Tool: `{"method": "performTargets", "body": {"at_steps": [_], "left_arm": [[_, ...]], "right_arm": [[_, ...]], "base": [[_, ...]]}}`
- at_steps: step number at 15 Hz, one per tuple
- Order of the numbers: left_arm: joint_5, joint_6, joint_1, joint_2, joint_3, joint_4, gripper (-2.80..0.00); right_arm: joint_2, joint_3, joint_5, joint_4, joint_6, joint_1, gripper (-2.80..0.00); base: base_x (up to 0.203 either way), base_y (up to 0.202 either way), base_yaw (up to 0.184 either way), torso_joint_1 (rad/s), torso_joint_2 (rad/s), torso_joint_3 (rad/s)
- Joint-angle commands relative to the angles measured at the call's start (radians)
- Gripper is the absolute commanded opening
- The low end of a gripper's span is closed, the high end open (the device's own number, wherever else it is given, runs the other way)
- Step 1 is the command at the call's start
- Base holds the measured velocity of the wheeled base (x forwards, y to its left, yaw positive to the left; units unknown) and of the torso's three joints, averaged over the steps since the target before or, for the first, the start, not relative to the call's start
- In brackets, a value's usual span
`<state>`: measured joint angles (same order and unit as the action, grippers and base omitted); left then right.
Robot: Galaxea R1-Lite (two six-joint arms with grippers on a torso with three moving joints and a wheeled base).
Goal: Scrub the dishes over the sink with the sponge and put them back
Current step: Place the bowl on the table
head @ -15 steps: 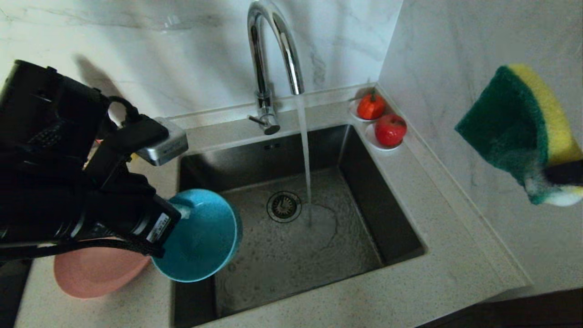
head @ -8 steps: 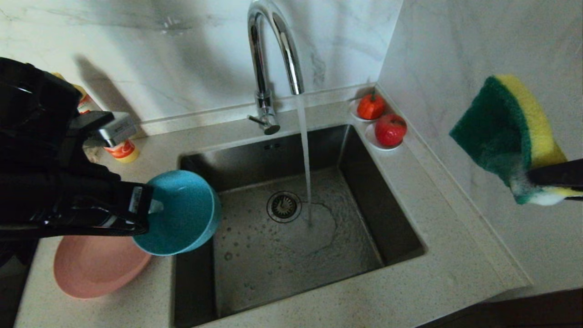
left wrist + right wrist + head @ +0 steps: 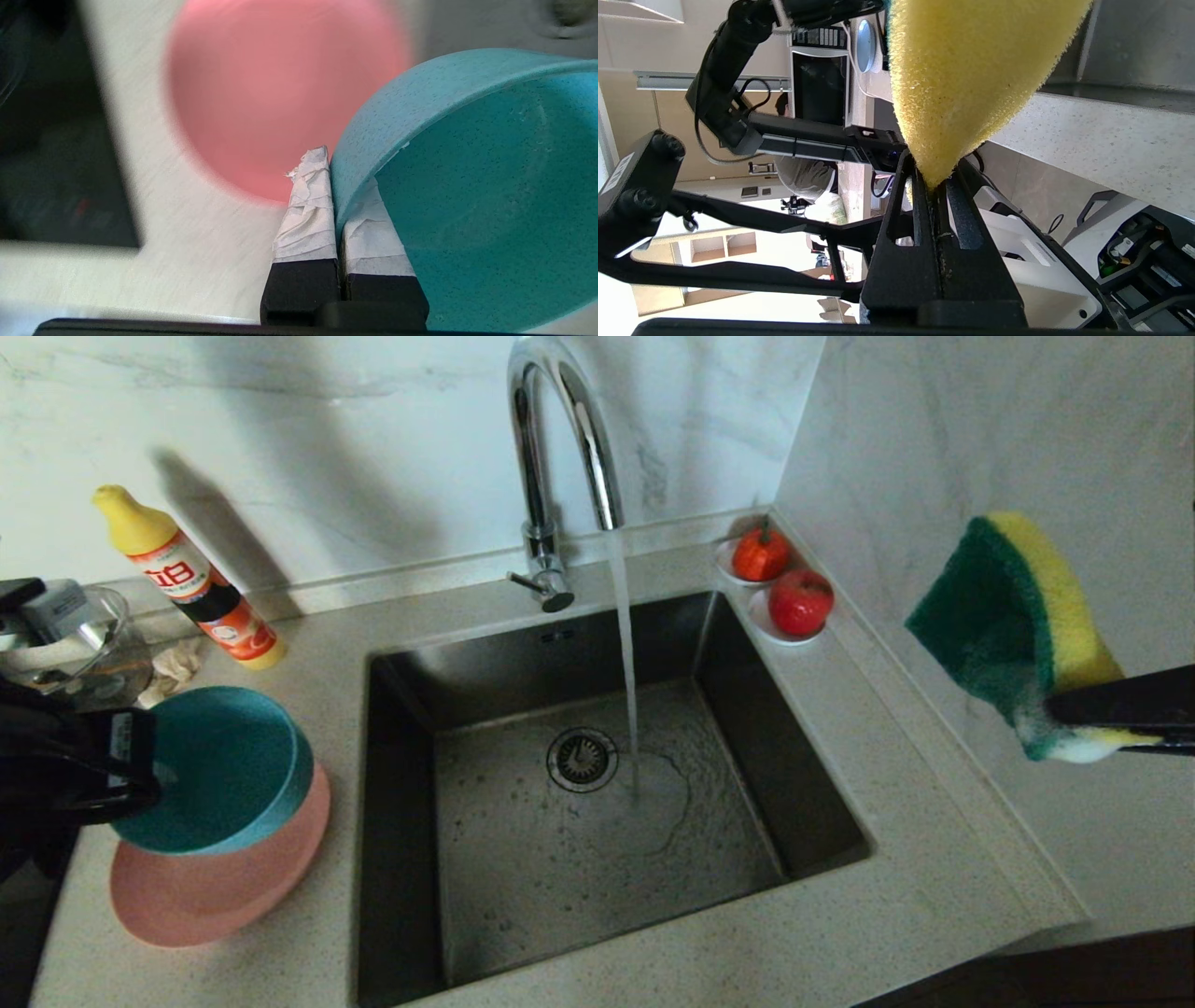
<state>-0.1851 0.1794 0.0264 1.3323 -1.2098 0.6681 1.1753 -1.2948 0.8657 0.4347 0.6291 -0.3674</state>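
Observation:
My left gripper (image 3: 140,775) (image 3: 334,172) is shut on the rim of the teal-blue bowl (image 3: 224,765) (image 3: 467,186). It holds the bowl tilted just above the pink plate (image 3: 215,896) (image 3: 280,84), which lies on the counter left of the sink (image 3: 523,896). Whether bowl and plate touch I cannot tell. Water runs from the chrome tap (image 3: 551,448) into the basin near the drain (image 3: 581,758). My right gripper (image 3: 1060,719) (image 3: 930,182) hovers high to the right of the sink, shut on a corner of the yellow and green sponge (image 3: 1008,625) (image 3: 971,70).
A dish-soap bottle (image 3: 187,579), a clear glass bowl (image 3: 84,644) and a beige cloth scrap (image 3: 173,667) stand at the back left. Two red fruits (image 3: 761,553) (image 3: 800,602) on small saucers sit in the back right corner. A marble wall (image 3: 980,429) bounds the counter's right side.
My left arm has swung left, carrying the bowl from over the sink's left edge to above the pink plate. The sponge has drifted slightly down and left.

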Motion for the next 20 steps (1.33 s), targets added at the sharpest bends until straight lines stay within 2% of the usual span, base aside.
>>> {"method": "performTargets", "body": {"at_steps": [1, 5, 8, 12, 14, 17, 20], "left_arm": [[-0.002, 0.012, -0.112, -0.029, -0.004, 0.033, -2.80], [-0.001, 0.043, -0.279, -0.056, 0.002, 0.039, -2.80], [-0.001, 0.067, -0.364, -0.046, 0.040, 0.033, -2.80], [0.083, 0.122, -0.439, 0.045, 0.064, 0.013, -2.80], [0.115, 0.128, -0.505, 0.071, 0.063, -0.024, -2.80], [0.202, 0.128, -0.638, 0.093, 0.039, -0.043, -2.80], [0.238, 0.126, -0.739, 0.107, 0.039, -0.045, -2.80]], "right_arm": [[0.021, 0.000, 0.005, 0.003, 0.001, 0.018, -2.80], [0.043, 0.000, 0.006, 0.003, 0.000, 0.028, -2.80], [0.052, 0.002, 0.006, 0.003, -0.002, 0.041, -2.80], [0.050, 0.008, 0.007, 0.003, -0.020, 0.049, -2.80], [0.053, 0.006, 0.007, 0.003, -0.022, 0.051, -2.80], [0.066, 0.006, 0.007, 0.003, -0.022, 0.055, -2.80], [0.072, 0.009, 0.007, 0.003, -0.023, 0.055, -2.80]], "base": [[0.000, 0.000, 0.000, 0.000, 0.00, 0.000], [0.000, 0.000, 0.000, 0.000, 0.00, 0.000], [0.000, 0.000, 0.000, 0.000, 0.00, 0.000], [0.000, 0.000, 0.000, 0.000, 0.00, 0.000], [0.000, 0.000, 0.000, 0.000, 0.00, 0.000], [0.000, 0.000, 0.000, 0.000, 0.00, 0.000], [0.000, 0.000, 0.000, 0.000, 0.00, 0.000]]}}
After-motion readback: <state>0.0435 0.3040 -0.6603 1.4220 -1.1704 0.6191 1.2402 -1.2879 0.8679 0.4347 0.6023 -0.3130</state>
